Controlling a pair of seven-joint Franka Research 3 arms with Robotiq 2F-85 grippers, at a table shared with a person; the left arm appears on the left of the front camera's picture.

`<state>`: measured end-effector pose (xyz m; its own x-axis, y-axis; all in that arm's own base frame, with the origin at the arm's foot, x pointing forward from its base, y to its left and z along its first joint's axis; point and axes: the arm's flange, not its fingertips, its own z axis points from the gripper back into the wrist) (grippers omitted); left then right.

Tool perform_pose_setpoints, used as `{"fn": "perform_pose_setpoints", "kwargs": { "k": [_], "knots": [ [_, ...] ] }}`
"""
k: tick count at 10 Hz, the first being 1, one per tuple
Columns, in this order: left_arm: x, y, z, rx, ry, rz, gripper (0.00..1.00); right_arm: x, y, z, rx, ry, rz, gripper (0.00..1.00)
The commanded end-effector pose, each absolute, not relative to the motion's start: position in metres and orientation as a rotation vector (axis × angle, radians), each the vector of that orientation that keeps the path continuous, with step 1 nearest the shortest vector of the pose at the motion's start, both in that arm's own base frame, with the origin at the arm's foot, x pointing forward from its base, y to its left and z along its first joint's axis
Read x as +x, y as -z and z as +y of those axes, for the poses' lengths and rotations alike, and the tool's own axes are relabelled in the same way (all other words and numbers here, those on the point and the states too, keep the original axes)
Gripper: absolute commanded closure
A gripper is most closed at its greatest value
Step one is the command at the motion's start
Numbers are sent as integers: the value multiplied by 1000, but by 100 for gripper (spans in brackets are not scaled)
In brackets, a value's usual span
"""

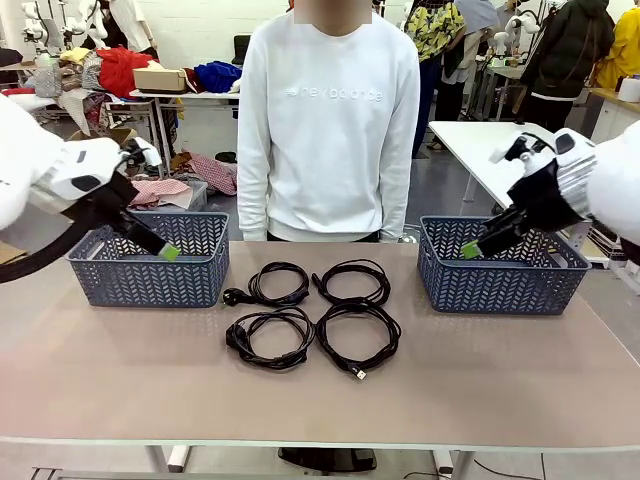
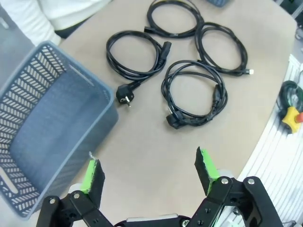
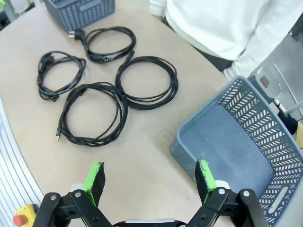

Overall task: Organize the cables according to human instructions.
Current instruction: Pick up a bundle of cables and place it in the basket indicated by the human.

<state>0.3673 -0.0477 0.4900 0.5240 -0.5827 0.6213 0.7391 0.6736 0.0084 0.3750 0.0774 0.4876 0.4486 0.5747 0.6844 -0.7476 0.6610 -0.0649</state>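
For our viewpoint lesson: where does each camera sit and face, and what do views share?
Front: between left arm and right arm, facing the person across the table; both claws show.
Left wrist: on the left arm, looking down the open left claw at left basket.
Right wrist: on the right arm, down the open right claw at right basket.
Shared: all show four cables.

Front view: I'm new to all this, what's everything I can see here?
cables: four, black, coiled, in a two-by-two block mid-table
left basket: one, blue-grey, empty, left of the cables
right basket: one, blue-grey, empty, right of the cables
table: one, beige, under everything
person: one, white sweatshirt, standing at the far side
left gripper: one, black with green pads, open, by the left basket
right gripper: one, same colours, open, by the right basket
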Motion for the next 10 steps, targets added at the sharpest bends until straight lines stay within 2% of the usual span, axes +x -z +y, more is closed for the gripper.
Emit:
{"fn": "perform_pose_setpoints", "kwargs": {
  "k": [1, 8, 9, 10],
  "knots": [
    [375, -495, -28, -315, 830, -630, 0, 343, -462, 57, 328, -863, -772, 0],
    [376, -518, -14, -296, 801, -647, 0, 337, -460, 39, 355, -812, -793, 0],
    [376, -518, -14, -296, 801, -647, 0, 373, -496, 41, 340, -799, -783, 0],
    [376, -518, -14, -296, 801, -647, 0, 373, -496, 41, 340, -799, -783, 0]
  ]
}}
